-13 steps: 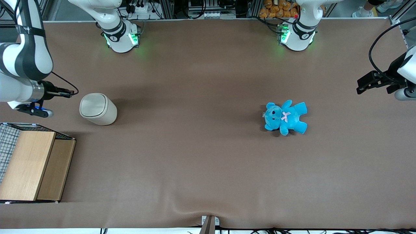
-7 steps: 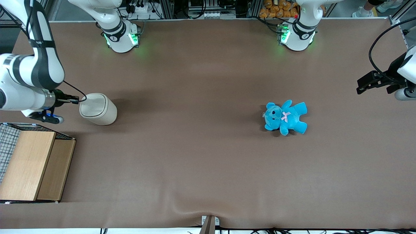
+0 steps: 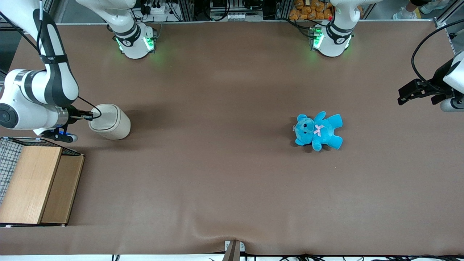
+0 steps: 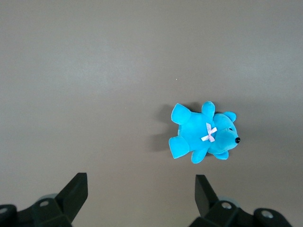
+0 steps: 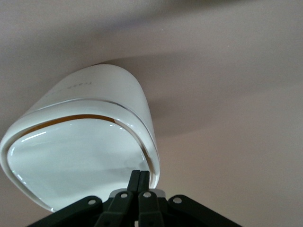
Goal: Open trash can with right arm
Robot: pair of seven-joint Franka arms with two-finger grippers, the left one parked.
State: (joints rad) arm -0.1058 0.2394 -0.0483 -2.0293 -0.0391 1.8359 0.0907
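The trash can (image 3: 110, 122) is a small cream-white bin with a rounded-square flip lid, standing on the brown table toward the working arm's end. Its lid (image 5: 71, 161) lies flat and closed. The right arm (image 3: 34, 98) reaches in low beside the can. Its slim black gripper (image 3: 90, 116) is shut and empty, with the tips at the lid's edge. In the right wrist view the gripper (image 5: 140, 174) has its two fingers pressed together over the lid's rim.
A wooden box (image 3: 36, 185) with a wire basket (image 3: 7, 159) beside it stands nearer the front camera than the can. A blue teddy bear (image 3: 318, 131) lies toward the parked arm's end; it also shows in the left wrist view (image 4: 203, 135).
The right arm has swung toward the trash can and lowered. The shut gripper tips have gone from clear of the can to its lid edge. The can has not moved.
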